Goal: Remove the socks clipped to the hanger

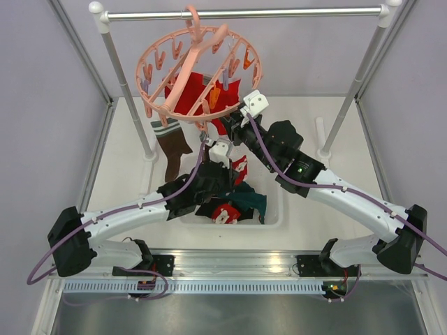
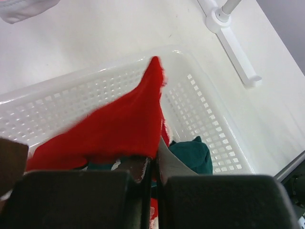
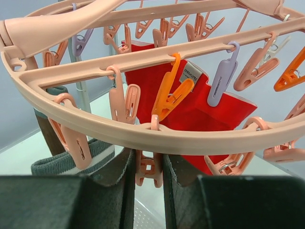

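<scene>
The salmon-pink hanger hangs from the rail. A red sock is clipped under it, with a brown sock with a striped cuff at its left. My right gripper is at the near rim. In the right wrist view it is shut on a pink clip below the ring, with the red sock behind and the striped cuff to the left. My left gripper is shut on a red sock over the white basket.
The basket holds a red sock with white marks and a dark teal one; the teal one also shows in the left wrist view. The grey rail stands on two posts, one foot beyond the basket.
</scene>
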Robot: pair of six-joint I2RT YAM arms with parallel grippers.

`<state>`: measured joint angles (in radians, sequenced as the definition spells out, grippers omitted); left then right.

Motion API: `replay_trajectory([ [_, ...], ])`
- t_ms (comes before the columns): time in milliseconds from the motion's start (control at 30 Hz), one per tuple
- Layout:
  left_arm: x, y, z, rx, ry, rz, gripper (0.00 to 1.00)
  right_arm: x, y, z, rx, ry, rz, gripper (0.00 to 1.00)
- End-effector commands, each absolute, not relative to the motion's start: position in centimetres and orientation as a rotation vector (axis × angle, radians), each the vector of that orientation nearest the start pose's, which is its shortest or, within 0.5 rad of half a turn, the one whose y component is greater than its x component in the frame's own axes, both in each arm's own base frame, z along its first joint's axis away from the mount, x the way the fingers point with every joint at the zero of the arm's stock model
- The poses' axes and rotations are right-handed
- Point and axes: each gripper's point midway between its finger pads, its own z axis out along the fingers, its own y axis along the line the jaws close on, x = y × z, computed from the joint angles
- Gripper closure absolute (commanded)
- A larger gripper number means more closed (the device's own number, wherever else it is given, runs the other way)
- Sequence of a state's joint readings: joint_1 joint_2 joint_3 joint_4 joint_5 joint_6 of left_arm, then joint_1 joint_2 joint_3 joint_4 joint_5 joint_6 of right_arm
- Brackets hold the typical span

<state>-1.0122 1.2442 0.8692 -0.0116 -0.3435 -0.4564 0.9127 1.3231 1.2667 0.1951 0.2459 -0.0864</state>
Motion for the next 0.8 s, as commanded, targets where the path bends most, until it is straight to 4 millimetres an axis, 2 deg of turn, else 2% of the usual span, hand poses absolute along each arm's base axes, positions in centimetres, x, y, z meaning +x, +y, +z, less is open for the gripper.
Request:
replay_trajectory([
  [0, 23.7, -32.0, 20.3, 0.334, 1.962, -0.701, 0.98, 30.6, 31.9, 44.4, -0.442, 1.295, 0.535, 0.94],
  [200, 23.5, -32.6, 17.3, 0.341, 2.039, -0.685, 0.96, 30.6, 32.1, 44.4, -0.444, 1.297, 0.544, 0.94],
  [267, 23.7, -32.7, 16.5, 0.327, 2.061, -0.668, 0.85, 30.6, 32.1, 44.3, -0.443, 1.300, 0.543, 0.94],
  [300, 23.6, -32.4, 15.2, 0.338, 2.099, -0.639, 0.79, 30.6, 32.1, 44.3, -0.445, 1.301, 0.544, 0.93],
  [333, 23.5, -32.6, 15.0, 0.339, 2.108, -0.645, 0.65, 30.5, 32.2, 44.2, -0.449, 1.304, 0.543, 0.94],
  [367, 23.2, -32.7, 14.9, 0.351, 2.114, -0.656, 0.59, 30.5, 32.1, 44.2, -0.448, 1.303, 0.544, 0.94],
  [433, 22.5, -33.8, 15.4, 0.410, 2.081, -0.717, 0.46, 30.6, 32.1, 44.1, -0.452, 1.309, 0.536, 0.94],
  [533, 21.4, -35.0, 16.7, 0.497, 2.024, -0.774, 0.37, 30.6, 32.1, 43.8, -0.455, 1.315, 0.534, 0.94],
  [667, 20.4, -35.1, 18.0, 0.546, 1.978, -0.818, 0.34, 30.6, 32.1, 43.7, -0.454, 1.318, 0.531, 0.94],
  [767, 18.7, -35.3, 18.8, 0.626, 1.939, -0.910, 0.33, 30.7, 32.0, 43.8, -0.456, 1.317, 0.526, 0.94],
])
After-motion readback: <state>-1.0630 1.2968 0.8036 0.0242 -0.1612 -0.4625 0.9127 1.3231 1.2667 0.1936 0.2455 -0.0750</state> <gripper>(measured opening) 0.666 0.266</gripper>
